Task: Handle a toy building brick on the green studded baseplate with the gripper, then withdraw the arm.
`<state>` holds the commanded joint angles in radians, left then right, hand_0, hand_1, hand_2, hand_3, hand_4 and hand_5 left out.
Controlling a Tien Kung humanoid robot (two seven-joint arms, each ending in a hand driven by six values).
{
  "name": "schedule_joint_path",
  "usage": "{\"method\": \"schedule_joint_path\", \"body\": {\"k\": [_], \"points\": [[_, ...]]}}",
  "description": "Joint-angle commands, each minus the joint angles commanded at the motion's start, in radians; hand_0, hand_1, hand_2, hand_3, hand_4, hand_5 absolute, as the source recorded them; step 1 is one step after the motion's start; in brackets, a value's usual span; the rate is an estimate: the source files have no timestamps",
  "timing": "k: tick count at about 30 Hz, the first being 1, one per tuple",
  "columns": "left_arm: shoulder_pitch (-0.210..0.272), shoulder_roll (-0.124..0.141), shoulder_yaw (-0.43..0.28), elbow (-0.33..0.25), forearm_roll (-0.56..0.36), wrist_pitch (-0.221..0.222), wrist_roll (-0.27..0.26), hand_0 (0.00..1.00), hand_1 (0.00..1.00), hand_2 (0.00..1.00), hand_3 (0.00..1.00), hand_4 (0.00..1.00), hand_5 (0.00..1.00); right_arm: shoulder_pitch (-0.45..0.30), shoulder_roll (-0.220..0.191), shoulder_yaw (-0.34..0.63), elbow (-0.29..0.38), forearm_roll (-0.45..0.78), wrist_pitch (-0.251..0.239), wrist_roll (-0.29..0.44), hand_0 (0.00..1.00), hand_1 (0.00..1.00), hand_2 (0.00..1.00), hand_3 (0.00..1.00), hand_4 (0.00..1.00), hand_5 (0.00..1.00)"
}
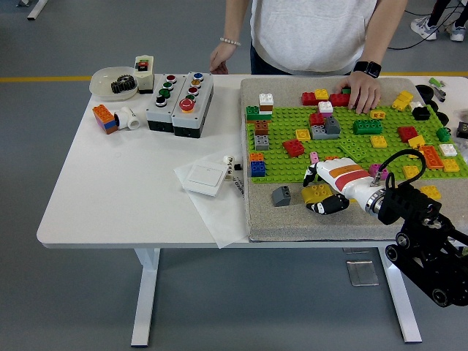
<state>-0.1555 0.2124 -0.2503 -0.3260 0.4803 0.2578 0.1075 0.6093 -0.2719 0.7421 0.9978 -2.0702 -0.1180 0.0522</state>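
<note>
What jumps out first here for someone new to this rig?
The bright green studded baseplate on the table's right half, dotted with multicoloured toy bricks. At its near edge the robot's white, orange-striped right hand curls around a yellow toy brick. At the far edge a person's hand with a black wristwatch rests on bricks, and a grey box of coloured push buttons sits far left.
</note>
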Motion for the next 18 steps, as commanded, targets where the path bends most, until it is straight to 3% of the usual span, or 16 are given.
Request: {"method": "schedule_joint_path", "body": {"k": [14, 15, 18], "points": [[0.004, 0.0, -0.005, -0.001, 0.012, -0.002, 0.004, 0.782, 0.798, 0.784, 0.623, 0.649, 0.651, -0.005, 0.002, 0.004, -0.016, 0.003, -0.005, 0.005, 0.494, 0.529, 0.569, 0.539, 0.831, 0.222], [0.004, 0.0, -0.007, -0.001, 0.013, -0.003, 0.005, 0.782, 0.798, 0.784, 0.622, 0.649, 0.652, -0.006, 0.001, 0.004, -0.017, 0.002, -0.009, 0.007, 0.468, 0.504, 0.555, 0.516, 0.777, 0.241], [0.005, 0.0, -0.007, -0.001, 0.014, -0.003, 0.005, 0.782, 0.798, 0.784, 0.622, 0.649, 0.652, -0.007, 0.0, 0.005, -0.018, 0.003, -0.014, 0.009, 0.468, 0.504, 0.555, 0.516, 0.777, 0.241]]}}
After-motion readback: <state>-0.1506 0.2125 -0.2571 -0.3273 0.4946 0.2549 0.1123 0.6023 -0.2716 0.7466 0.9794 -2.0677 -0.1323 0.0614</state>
